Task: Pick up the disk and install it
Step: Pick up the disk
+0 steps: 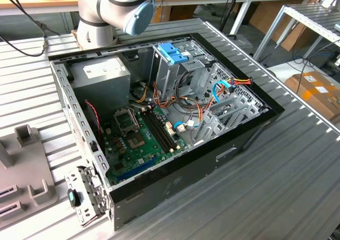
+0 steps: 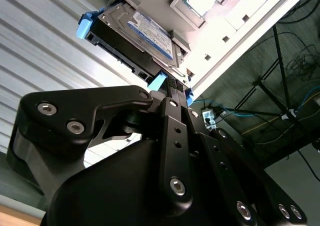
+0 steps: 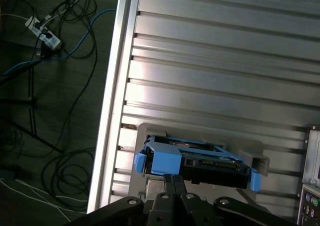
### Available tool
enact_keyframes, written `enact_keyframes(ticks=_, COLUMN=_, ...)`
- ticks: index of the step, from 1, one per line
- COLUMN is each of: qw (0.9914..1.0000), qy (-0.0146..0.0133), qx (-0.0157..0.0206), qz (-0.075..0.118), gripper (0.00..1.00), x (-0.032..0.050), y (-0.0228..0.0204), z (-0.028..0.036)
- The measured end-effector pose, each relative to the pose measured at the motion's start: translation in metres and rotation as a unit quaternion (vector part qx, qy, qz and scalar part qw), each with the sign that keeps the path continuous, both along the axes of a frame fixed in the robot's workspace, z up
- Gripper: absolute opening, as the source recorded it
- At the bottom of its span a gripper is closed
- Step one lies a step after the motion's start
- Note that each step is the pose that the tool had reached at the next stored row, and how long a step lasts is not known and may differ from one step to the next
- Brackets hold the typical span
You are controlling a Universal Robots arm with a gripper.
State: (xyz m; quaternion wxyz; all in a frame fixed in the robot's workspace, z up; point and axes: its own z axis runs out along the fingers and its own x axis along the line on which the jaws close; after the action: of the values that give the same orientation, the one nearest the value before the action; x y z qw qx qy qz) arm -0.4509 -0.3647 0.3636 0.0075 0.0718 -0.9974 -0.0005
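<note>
Flat silver-metal disk, white-and-blue label, blue plastic frame: lies in a pale grey plastic holder block on the ribbed aluminium table, near the table's edge and outside the open black computer case. Black gripper: tip sits at the near end of the disk's blue frame in both wrist views. Jaws: shut on nothing, not gripping the frame. Tall metal cage with blue top stands upright inside the case

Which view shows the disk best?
Second wrist view: the disk shows its labelled face and blue frame edge. First wrist view has it end-on, blue frame and dark end, sitting in a grey holder.
</note>
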Motion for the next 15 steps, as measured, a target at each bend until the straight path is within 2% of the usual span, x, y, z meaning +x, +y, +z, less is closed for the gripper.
enact_keyframes(ticks=8, qw=1.0, qy=0.0, qx=0.0, qz=0.002, gripper=0.11, x=0.0, y=0.0, z=0.0)
enact_keyframes(ticks=12, qw=0.99992, qy=0.0, qx=0.0, qz=0.013, gripper=0.11, x=0.0, y=0.0, z=0.0)
enact_keyframes(ticks=15, qw=0.9996, qy=0.0, qx=0.0, qz=0.028, gripper=0.11, x=0.0, y=0.0, z=0.0)
